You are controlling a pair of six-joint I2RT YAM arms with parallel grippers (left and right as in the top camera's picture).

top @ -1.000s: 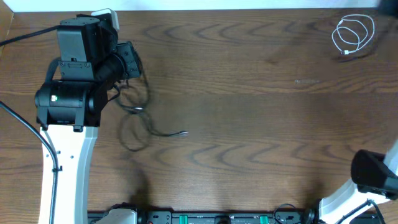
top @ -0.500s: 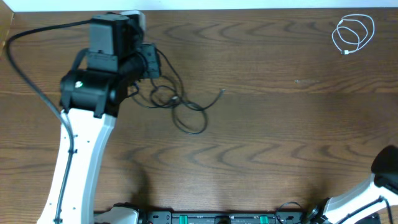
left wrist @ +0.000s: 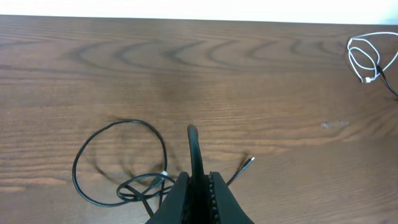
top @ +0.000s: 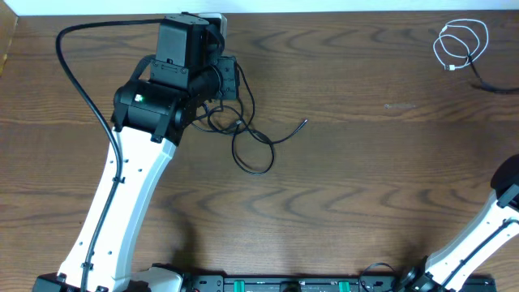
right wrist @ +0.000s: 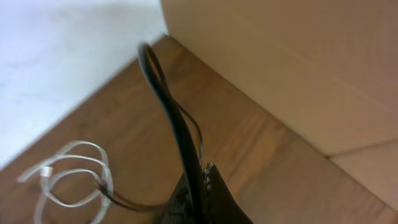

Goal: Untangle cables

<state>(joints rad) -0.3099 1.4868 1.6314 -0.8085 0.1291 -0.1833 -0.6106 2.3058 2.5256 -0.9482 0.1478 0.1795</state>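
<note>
The black cable (top: 240, 123) lies in loose tangled loops at the upper left of the table, with one end plug (top: 304, 122) pointing right. My left gripper (top: 233, 81) is shut on a strand of it. In the left wrist view the strand rises from the shut jaws (left wrist: 199, 177), with the loops (left wrist: 124, 122) to the left. The white cable (top: 439, 47) lies coiled at the far right corner, and also shows in the left wrist view (left wrist: 352, 56). My right gripper (right wrist: 202, 171) is shut on a black cord (right wrist: 163, 93) beside the white coil (right wrist: 74, 160).
A black cord (top: 486, 84) runs from the white coil off the right edge. The right arm (top: 507, 199) shows only at the lower right edge. A tan wall or box (right wrist: 292, 68) stands close behind the right gripper. The table's far edge meets a white surface.
My left arm has swung right along the far edge, dragging the black cable with it. The right arm has moved further out of the overhead view. A black cord now shows by the white coil.
</note>
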